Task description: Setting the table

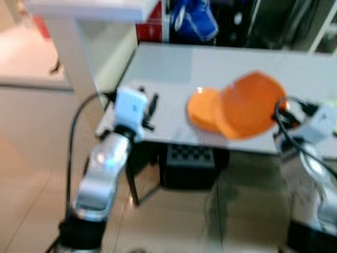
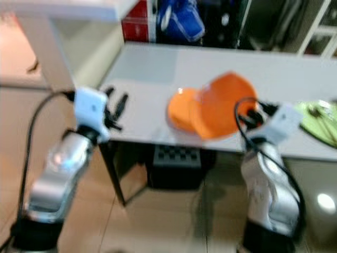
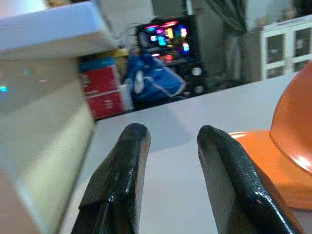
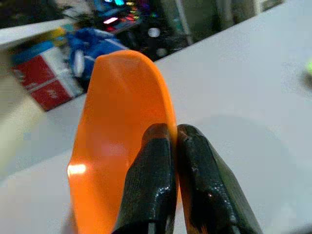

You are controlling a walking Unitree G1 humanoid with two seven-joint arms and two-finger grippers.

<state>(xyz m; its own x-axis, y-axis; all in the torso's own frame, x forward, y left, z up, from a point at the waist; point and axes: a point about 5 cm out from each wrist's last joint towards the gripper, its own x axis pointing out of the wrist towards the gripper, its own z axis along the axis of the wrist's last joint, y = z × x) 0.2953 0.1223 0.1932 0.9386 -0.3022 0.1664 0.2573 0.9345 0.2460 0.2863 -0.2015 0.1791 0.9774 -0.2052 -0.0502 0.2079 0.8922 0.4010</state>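
Two orange dishes at the table's near edge, one being handled.
Right gripper pinches the rim of the tilted orange plate, lifting it off the flat orange plate beside it, likely to separate them. Left gripper hovers over the table's left end, fingers apart, empty.

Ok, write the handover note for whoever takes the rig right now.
Right gripper: shut on the rim of an orange plate, held tilted over the grey table.
Left gripper: open, holding nothing, low over the table's left end.
A second orange dish lies flat on the table, partly under the held plate. A green plate with cutlery sits at the right edge.
Done: one green setting appears laid. Left: set down the held plate and place the orange pieces.
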